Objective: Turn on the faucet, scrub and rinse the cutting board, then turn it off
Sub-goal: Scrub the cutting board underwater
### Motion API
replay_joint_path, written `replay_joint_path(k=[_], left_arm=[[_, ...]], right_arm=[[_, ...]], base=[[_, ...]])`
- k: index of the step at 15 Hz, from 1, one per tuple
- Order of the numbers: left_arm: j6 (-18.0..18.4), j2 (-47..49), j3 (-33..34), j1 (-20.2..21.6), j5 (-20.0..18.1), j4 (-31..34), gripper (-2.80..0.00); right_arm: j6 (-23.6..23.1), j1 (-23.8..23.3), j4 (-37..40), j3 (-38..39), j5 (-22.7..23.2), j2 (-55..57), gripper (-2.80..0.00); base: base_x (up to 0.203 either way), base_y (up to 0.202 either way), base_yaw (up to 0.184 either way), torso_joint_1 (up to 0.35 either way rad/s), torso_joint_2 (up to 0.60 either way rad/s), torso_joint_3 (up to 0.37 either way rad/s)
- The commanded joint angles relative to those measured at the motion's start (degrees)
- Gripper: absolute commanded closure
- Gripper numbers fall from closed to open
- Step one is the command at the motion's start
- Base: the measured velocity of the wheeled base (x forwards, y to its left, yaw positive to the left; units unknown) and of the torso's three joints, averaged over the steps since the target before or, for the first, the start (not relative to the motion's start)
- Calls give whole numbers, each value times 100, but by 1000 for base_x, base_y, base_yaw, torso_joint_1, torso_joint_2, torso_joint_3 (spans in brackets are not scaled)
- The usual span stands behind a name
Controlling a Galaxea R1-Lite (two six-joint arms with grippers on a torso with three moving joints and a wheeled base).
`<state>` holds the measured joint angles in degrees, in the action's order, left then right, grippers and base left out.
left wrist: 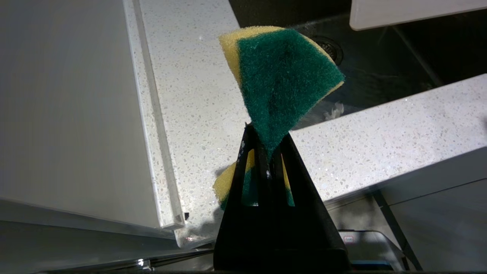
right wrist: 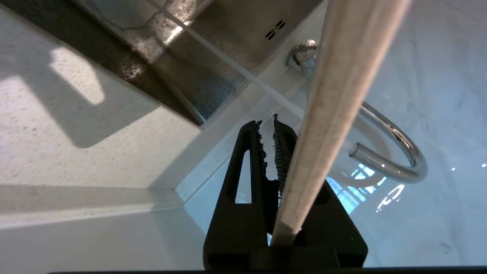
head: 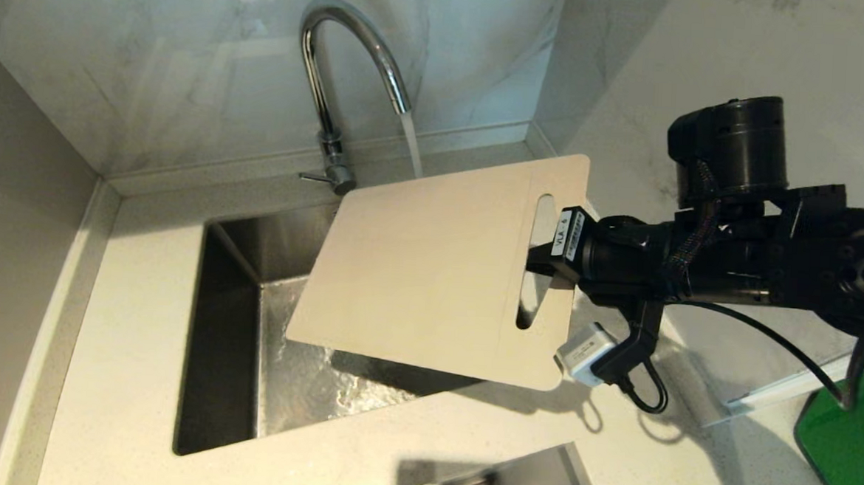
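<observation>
At centre frame the cutting board [head: 431,265] hangs over the sink [head: 223,350], the right gripper [head: 546,252] clamped at its slot. Thin, stiff, wet and slippery; the slot edge suits gripping. The left gripper [left wrist: 266,152] pinches a sponge [left wrist: 283,80].

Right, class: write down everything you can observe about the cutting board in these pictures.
The cutting board is a large, thin, pale beige rectangle with rounded corners and a long slot handle near one short edge. It looks like smooth plastic or wood; which one cannot be told. It hangs tilted above the steel sink, clear of the counter. The right gripper pinches its slotted end. Water from the faucet falls behind its far edge; whether the stream strikes the board is unclear.
</observation>
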<state>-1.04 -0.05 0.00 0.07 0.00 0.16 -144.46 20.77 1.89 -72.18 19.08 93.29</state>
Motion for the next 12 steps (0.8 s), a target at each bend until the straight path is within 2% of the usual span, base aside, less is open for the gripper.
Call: replay_joint_path(k=[1,5,8,12], left_arm=[[-2,3,13,1,0,2,0],[-2,5,10,1,0,2,0],[-2,1,18,1,0,2,0],[-2,-4,18,1,0,2,0]], right_arm=[[-82,12,11,-220,25,266,0],[-123,66,12,-178,18,409,0],[-188,326,13,-143,-25,484,0],[-188,357,17,-89,-23,545,0]], base=[[0,0,0,0,0,0],[0,0,0,0,0,0],[0,0,0,0,0,0],[0,0,0,0,0,0]])
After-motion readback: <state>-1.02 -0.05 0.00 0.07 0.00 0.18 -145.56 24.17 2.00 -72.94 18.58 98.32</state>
